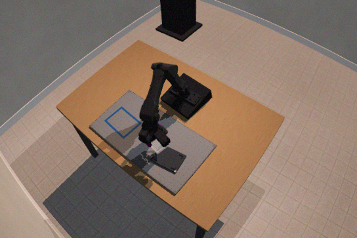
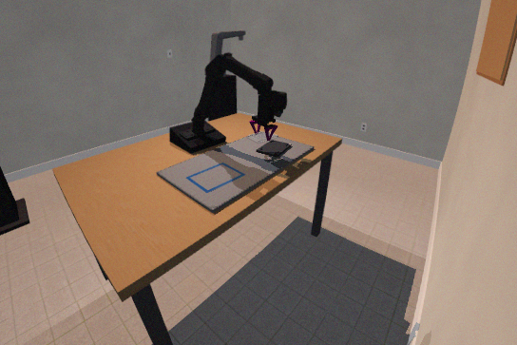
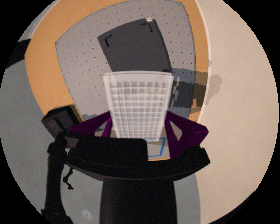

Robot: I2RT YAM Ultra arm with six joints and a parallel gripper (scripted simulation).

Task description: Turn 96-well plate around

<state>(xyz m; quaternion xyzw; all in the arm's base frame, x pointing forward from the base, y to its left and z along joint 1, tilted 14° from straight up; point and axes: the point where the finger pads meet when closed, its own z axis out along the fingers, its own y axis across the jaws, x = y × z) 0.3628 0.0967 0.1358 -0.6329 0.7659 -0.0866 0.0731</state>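
My gripper (image 3: 138, 113) is shut on the white 96-well plate (image 3: 138, 105) and holds it in the air, its purple fingers on the plate's two long sides. In the top view the plate (image 1: 157, 147) hangs under the gripper (image 1: 154, 145), just left of the dark plate nest N1 (image 1: 168, 159), which lies empty on the grey deck. In the exterior view the gripper (image 2: 262, 131) holds the plate (image 2: 258, 138) above and behind the nest (image 2: 274, 148). The nest also shows in the wrist view (image 3: 133, 48) beyond the plate. I cannot tell where the cut corner is.
The blue taped outline B1 (image 1: 123, 122) is on the deck's left part; it also shows in the exterior view (image 2: 215, 177). The arm's black base (image 1: 186, 95) stands behind the deck on the wooden table. A black pedestal (image 1: 178, 1) stands on the floor beyond.
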